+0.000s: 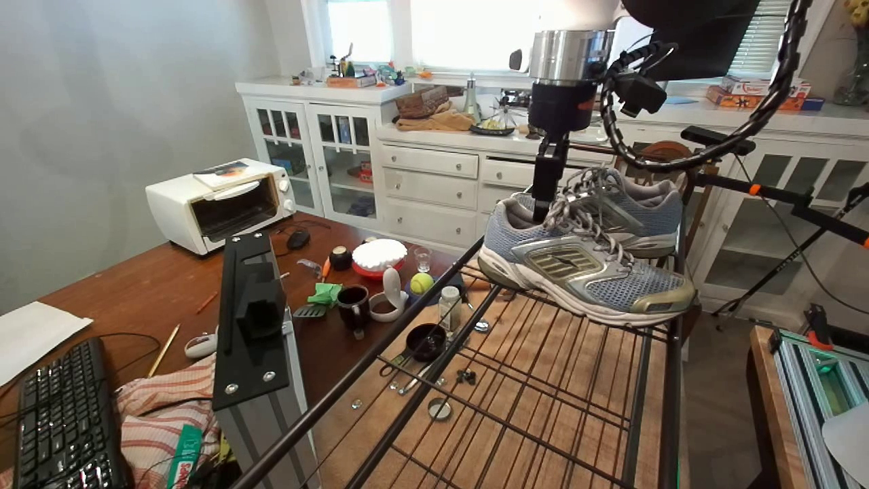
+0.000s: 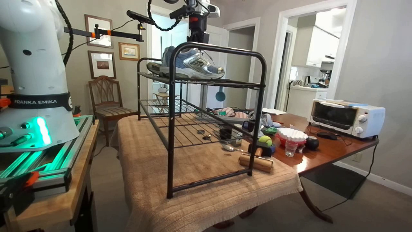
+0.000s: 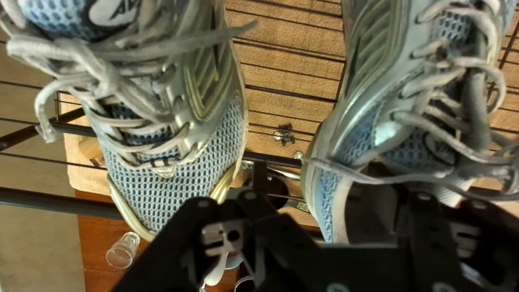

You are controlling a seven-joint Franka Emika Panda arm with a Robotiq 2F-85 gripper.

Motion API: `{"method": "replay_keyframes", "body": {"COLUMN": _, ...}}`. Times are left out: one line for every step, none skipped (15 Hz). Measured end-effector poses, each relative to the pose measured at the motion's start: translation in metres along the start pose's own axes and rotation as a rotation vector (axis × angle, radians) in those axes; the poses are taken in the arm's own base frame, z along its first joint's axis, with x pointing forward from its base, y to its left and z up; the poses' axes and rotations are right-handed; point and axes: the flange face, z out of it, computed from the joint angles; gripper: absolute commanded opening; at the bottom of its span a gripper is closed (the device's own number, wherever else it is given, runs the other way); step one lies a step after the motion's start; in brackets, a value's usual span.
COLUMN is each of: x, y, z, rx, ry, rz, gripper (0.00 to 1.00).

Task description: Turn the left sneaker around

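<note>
Towel [image 2: 145,180] under wire rack [image 2: 171,129]. Left sneaker [image 1: 584,268] is pointed opposite its mate [image 1: 638,221]; turn presumably unmade. Collar wall [image 3: 324,202] is straddled by gripper [image 1: 541,207], jaws apart; grasp, rotation likely outstanding.

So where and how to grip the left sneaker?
I'd pinch the left sneaker by its collar wall near the heel, straddling it from above: the sneaker sits upright, open at the top. The second sneaker alongside would likely crowd an approach from its side, and laces clutter the front.
</note>
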Motion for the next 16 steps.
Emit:
{"method": "replay_keyframes", "body": {"x": 0.0, "y": 0.0, "z": 0.001, "rx": 0.0, "ry": -0.002, "rz": 0.002, "gripper": 0.27}}
{"method": "replay_keyframes", "body": {"x": 0.0, "y": 0.0, "z": 0.002, "rx": 0.0, "ry": -0.003, "rz": 0.003, "gripper": 0.19}}
{"method": "replay_keyframes", "body": {"x": 0.0, "y": 0.0, "z": 0.002, "rx": 0.0, "ry": -0.004, "rz": 0.004, "gripper": 0.11}}
{"method": "replay_keyframes", "body": {"x": 0.001, "y": -0.001, "z": 0.002, "rx": 0.001, "ry": -0.004, "rz": 0.004, "gripper": 0.04}}
{"method": "replay_keyframes", "body": {"x": 0.001, "y": -0.002, "z": 0.002, "rx": 0.001, "ry": -0.004, "rz": 0.003, "gripper": 0.0}}
{"method": "replay_keyframes", "body": {"x": 0.001, "y": -0.002, "z": 0.002, "rx": 0.0, "ry": -0.004, "rz": 0.002, "gripper": 0.0}}
{"method": "replay_keyframes", "body": {"x": 0.001, "y": -0.003, "z": 0.002, "rx": 0.0, "ry": -0.004, "rz": 0.002, "gripper": 0.0}}
{"method": "replay_keyframes", "body": {"x": 0.001, "y": -0.003, "z": 0.002, "rx": 0.0, "ry": -0.003, "rz": 0.0, "gripper": 0.02}}
{"method": "replay_keyframes", "body": {"x": 0.001, "y": -0.004, "z": 0.001, "rx": 0.002, "ry": -0.005, "rz": -0.013, "gripper": 0.02}}
{"method": "replay_keyframes", "body": {"x": 0.001, "y": -0.005, "z": 0.0, "rx": 0.004, "ry": -0.01, "rz": -0.043, "gripper": 0.02}}
{"method": "replay_keyframes", "body": {"x": 0.001, "y": -0.007, "z": -0.001, "rx": 0.007, "ry": -0.017, "rz": -0.088, "gripper": 0.02}}
{"method": "replay_keyframes", "body": {"x": 0.0, "y": -0.01, "z": -0.002, "rx": 0.009, "ry": -0.028, "rz": -0.141, "gripper": 0.02}}
{"method": "replay_keyframes", "body": {"x": 0.001, "y": -0.014, "z": -0.005, "rx": 0.011, "ry": -0.039, "rz": -0.195, "gripper": 0.02}}
{"method": "replay_keyframes", "body": {"x": 0.002, "y": -0.018, "z": -0.008, "rx": 0.013, "ry": -0.051, "rz": -0.247, "gripper": 0.02}}
{"method": "replay_keyframes", "body": {"x": 0.003, "y": -0.022, "z": -0.011, "rx": 0.015, "ry": -0.061, "rz": -0.299, "gripper": 0.02}}
{"method": "replay_keyframes", "body": {"x": 0.005, "y": -0.026, "z": -0.014, "rx": 0.014, "ry": -0.073, "rz": -0.351, "gripper": 0.02}}
